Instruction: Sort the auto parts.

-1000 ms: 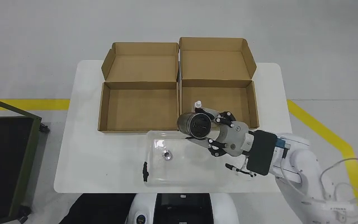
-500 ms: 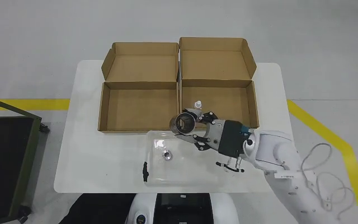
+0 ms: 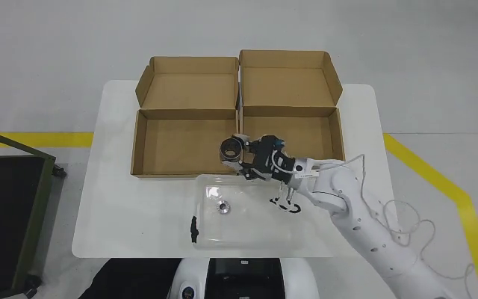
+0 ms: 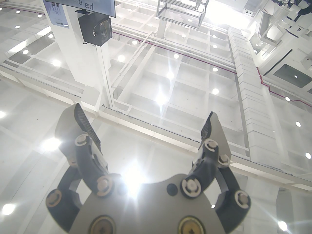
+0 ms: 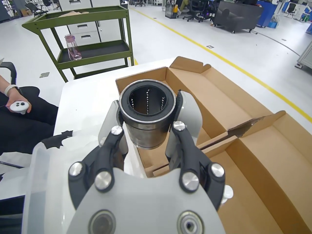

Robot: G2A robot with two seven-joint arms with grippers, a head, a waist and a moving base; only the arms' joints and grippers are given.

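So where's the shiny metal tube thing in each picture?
Top view: the metal tube is held in the right claw, above the near edge of the cardboard boxes, where the two meet.
Right wrist view: the metal tube sits gripped in that claw, with the boxes behind it.
Left wrist view: the open left claw points up at the ceiling.
Shared landmark: the cardboard boxes.

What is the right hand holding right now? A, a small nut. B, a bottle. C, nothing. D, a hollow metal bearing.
D: the right hand is shut on the sides of a bearing, whose hollow end faces the wrist view.
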